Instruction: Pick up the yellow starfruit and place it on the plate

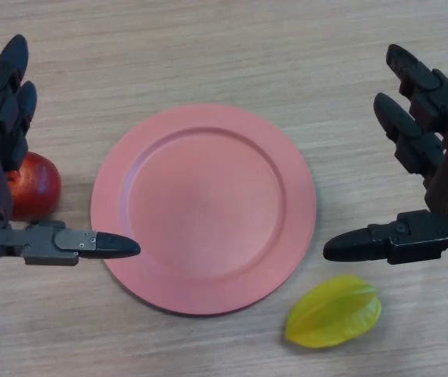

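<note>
A pink plate (pixel 203 208) lies bare at the middle of the wooden table (pixel 224 47); the yellow starfruit (pixel 334 312) lies on the table just off the plate's lower right rim, not touching it. The right hand (pixel 432 169) hovers above the starfruit, fingers straight and spread wide, thumb pointing toward the plate, holding nothing. The left hand (pixel 0 149) shows at the left edge, also spread wide and holding nothing, its thumb tip over the plate's rim; a red fruit (pixel 35 184) lies partly hidden behind it.
</note>
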